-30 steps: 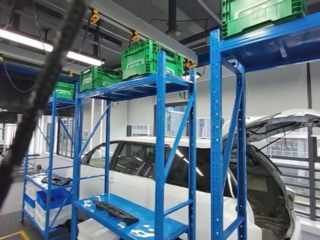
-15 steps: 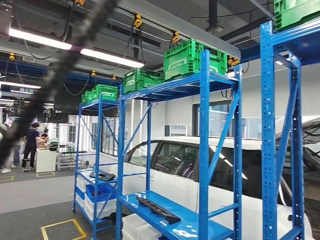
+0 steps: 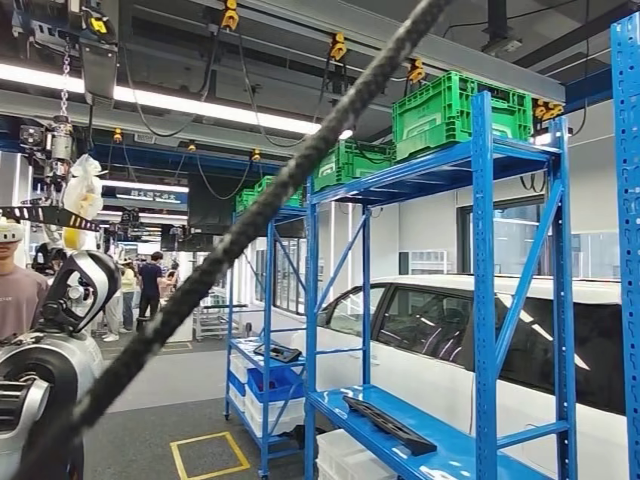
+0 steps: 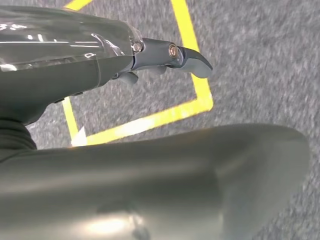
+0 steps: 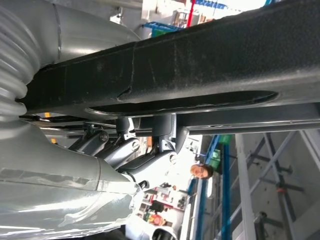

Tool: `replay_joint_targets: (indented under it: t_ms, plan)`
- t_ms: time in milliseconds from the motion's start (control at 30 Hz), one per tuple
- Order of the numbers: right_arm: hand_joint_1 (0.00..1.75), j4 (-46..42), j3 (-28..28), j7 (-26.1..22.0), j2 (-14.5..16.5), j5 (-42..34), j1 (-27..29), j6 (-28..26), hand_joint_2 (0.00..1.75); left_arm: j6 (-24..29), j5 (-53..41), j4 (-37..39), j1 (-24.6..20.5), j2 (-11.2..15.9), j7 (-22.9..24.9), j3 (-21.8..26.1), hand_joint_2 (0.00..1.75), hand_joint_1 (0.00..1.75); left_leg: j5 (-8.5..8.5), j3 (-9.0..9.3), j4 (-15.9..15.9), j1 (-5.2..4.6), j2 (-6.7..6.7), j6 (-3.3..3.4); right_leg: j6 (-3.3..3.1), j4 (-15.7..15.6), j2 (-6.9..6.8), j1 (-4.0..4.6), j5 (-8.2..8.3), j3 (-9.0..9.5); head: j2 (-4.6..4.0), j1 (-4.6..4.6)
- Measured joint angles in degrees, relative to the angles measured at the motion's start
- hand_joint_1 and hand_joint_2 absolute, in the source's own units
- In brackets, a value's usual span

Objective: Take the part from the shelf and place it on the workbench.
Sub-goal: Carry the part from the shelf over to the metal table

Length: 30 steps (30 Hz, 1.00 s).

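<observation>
A long black braided rope (image 3: 226, 250) crosses the head view slantwise, close to the camera. In the right wrist view my right hand (image 5: 151, 150) grips a black part (image 5: 196, 65), its fingers (image 5: 128, 150) curled against the underside. My left hand (image 4: 158, 55) hangs over the grey floor, holding nothing, with one finger stretched out. Another black part (image 3: 389, 425) lies on the lower board of the near blue shelf (image 3: 483, 300). A similar dark part (image 3: 278, 352) lies on the farther shelf.
Green crates (image 3: 453, 110) stand on the shelf tops. A white car (image 3: 453, 330) is parked behind the shelves. A silver robot body (image 3: 53, 350) and a person (image 3: 15, 295) are at the left edge. People (image 3: 151, 285) stand farther back. A yellow square (image 3: 207, 455) marks the floor.
The whole picture has shifted: the camera has turned left, so shelves and car now sit further right and the hall's left side shows. The black part stays in my right hand.
</observation>
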Motion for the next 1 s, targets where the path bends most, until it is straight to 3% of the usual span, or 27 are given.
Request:
replay_joint_targets:
  t_ms: [67, 133, 200, 233, 267, 333, 400, 433, 500, 567, 633, 700, 733, 767, 800, 867, 900, 933, 1000]
  plan:
    - [1.75, -0.04, -0.26, -0.10, 0.14, -0.19, -0.03, 0.24, 1.75, -0.11, -0.14, -0.01, 0.14, -0.01, -0.36, 0.05, 1.75, 0.00, -1.08, -0.67, 1.11, -0.04, 1.49, -0.59, -0.29, -0.87, -1.39, -0.25, 0.58, 0.22, 0.00, -0.01]
    - [1.75, 0.02, -0.52, -0.21, 0.23, -0.46, 0.04, 0.44, 1.75, -0.13, -0.15, -0.02, -0.07, -0.03, -0.56, 0.07, 1.75, 0.00, -4.58, -3.05, 6.53, -0.03, 4.42, -1.15, -0.48, -1.35, -3.06, -0.37, 0.91, 0.27, 0.00, -0.01]
    - [1.75, 0.17, -0.66, -0.30, 0.21, -0.74, 0.17, 0.81, 1.75, -0.23, -0.37, -0.01, -0.30, -0.08, -0.52, 0.06, 1.75, 0.00, -7.56, -5.85, 13.38, 0.31, 5.67, -1.81, -0.51, -1.35, -4.77, -0.37, 0.93, 0.12, 0.00, -0.01]
    - [1.75, 0.28, -0.68, -0.32, 0.21, -0.85, 0.22, 1.05, 1.75, -0.30, -0.50, -0.01, -0.24, -0.12, -0.46, 0.06, 1.75, 0.00, -7.69, -6.19, 14.71, 0.52, 5.94, -2.13, -0.46, -1.33, -5.56, -0.39, 0.91, 0.09, 0.00, -0.01]
    - [1.75, 0.38, -0.69, -0.36, 0.21, -0.96, 0.22, 1.23, 1.75, -0.37, -0.62, -0.01, -0.15, -0.14, -0.40, 0.06, 1.75, 0.00, -6.80, -5.43, 13.82, 0.72, 6.21, -2.41, -0.36, -1.27, -6.31, -0.44, 0.84, 0.09, 0.00, -0.01]
    - [1.75, 0.52, -0.78, -0.41, 0.23, -1.08, 0.09, 1.50, 1.75, -0.38, -0.64, -0.02, -0.04, -0.13, -0.28, 0.09, 1.75, 0.00, -3.51, -1.48, 6.90, 0.95, 8.03, -2.85, 0.14, -0.92, -7.64, -0.55, 0.53, 0.10, 0.00, 0.00]
    - [1.75, 0.56, -1.00, -0.47, 0.26, -1.14, -0.10, 1.70, 1.75, -0.38, -0.62, -0.02, -0.26, -0.14, -0.13, 0.11, 1.75, 0.00, -1.73, 1.47, 1.11, 0.65, 10.10, -2.44, 0.95, -0.33, -8.72, -0.34, 0.08, 0.03, 0.00, 0.02]
    - [1.75, 0.58, -1.09, -0.50, 0.27, -1.16, -0.17, 1.80, 1.75, -0.39, -0.58, -0.02, -0.34, -0.16, -0.05, 0.14, 1.75, 0.00, -1.72, 1.80, 0.17, 0.44, 10.49, -1.96, 1.33, -0.18, -9.23, -0.17, -0.04, 0.03, 0.00, 0.02]
    - [1.75, 0.63, -1.21, -0.52, 0.29, -1.17, -0.27, 1.88, 1.75, -0.42, -0.50, -0.03, -0.22, -0.17, 0.05, 0.28, 1.75, 0.00, -1.71, 1.52, 0.17, 0.21, 9.46, -0.85, 1.93, -0.20, -10.14, -0.14, -0.17, 0.18, 0.00, 0.00]
    - [1.75, 0.62, -1.34, -0.54, 0.31, -1.19, -0.38, 1.99, 1.75, -0.44, -0.36, -0.04, -0.05, -0.17, 0.06, 0.57, 1.75, 0.00, -1.44, 1.30, 0.08, 0.27, 8.40, -0.06, 2.44, 0.96, -8.54, -0.48, -1.49, -0.17, 0.00, -0.01]
    - [1.75, 0.61, -1.52, -0.57, 0.28, -1.22, -0.41, 2.11, 1.75, -0.46, -0.18, -0.04, -0.27, -0.18, 0.03, 0.80, 1.75, 0.00, -1.16, 1.06, 0.01, 0.32, 7.30, 0.59, 2.64, 6.28, -5.42, -0.70, -4.92, -2.39, 0.00, -0.01]
    - [1.75, 0.67, -1.62, -0.59, 0.20, -1.32, -0.28, 2.22, 1.75, -0.55, -0.05, -0.04, -0.54, -0.27, -0.04, 0.92, 1.75, 0.00, -1.00, 0.87, 0.03, 0.11, 5.94, 0.96, 2.47, 13.75, -4.15, -0.66, -8.08, -5.71, 0.00, 0.00]
    - [1.75, 0.73, -1.64, -0.58, 0.18, -1.42, -0.21, 2.30, 1.75, -0.60, 0.00, -0.04, -0.58, -0.33, -0.08, 0.99, 1.75, 0.00, -0.95, 0.85, 0.04, -0.04, 5.18, 1.04, 2.31, 15.85, -3.97, -0.61, -8.40, -6.68, 0.00, 0.00]
    - [1.75, 0.78, -1.68, -0.57, 0.18, -1.57, -0.17, 2.38, 1.75, -0.65, 0.07, -0.04, -0.57, -0.39, -0.13, 1.06, 1.75, 0.00, -0.90, 0.87, 0.05, -0.21, 4.41, 1.11, 2.05, 15.64, -3.80, -0.52, -7.51, -6.63, 0.00, 0.00]
    - [1.75, 0.82, -1.74, -0.56, 0.21, -1.76, -0.20, 2.49, 1.75, -0.67, 0.14, -0.04, -0.56, -0.43, -0.16, 1.14, 1.75, 0.00, -0.87, 0.93, 0.05, -0.39, 3.62, 1.15, 1.67, 13.32, -3.40, -0.40, -5.69, -5.62, 0.00, -0.01]
    - [1.75, 0.84, -1.90, -0.52, 0.33, -2.19, -0.48, 2.81, 1.75, -0.70, 0.21, -0.04, -0.62, -0.65, -0.16, 1.27, 1.75, 0.00, -0.73, 0.93, 0.07, -0.67, 2.15, 1.15, 0.52, 5.76, -0.84, -0.17, -1.56, -2.35, 0.00, 0.02]
    - [1.75, 0.83, -1.97, -0.50, 0.39, -2.39, -0.68, 3.01, 1.75, -0.70, 0.22, -0.07, -0.72, -0.75, -0.08, 1.35, 1.75, 0.00, -0.62, 0.81, 0.09, -0.66, 1.51, 1.04, 0.11, 2.92, 0.43, -0.12, -0.37, -1.14, 0.00, 0.04]
    - [1.75, 0.83, -2.02, -0.46, 0.45, -2.54, -0.87, 3.17, 1.75, -0.70, 0.24, -0.09, -0.77, -0.86, 0.01, 1.44, 1.75, 0.00, -0.46, 0.59, 0.10, -0.55, 0.89, 0.84, -0.13, 1.26, 1.30, -0.04, 0.08, -0.48, 0.00, 0.06]
    - [1.75, 0.80, -2.05, -0.40, 0.67, -2.79, -1.09, 3.40, 1.75, -0.74, 0.27, -0.13, -0.62, -0.94, 0.23, 1.62, 1.75, 0.00, -0.06, 0.10, 0.00, -0.28, -0.32, 0.20, -0.10, 0.36, 0.73, 0.03, 0.07, -0.22, 0.00, 0.07]
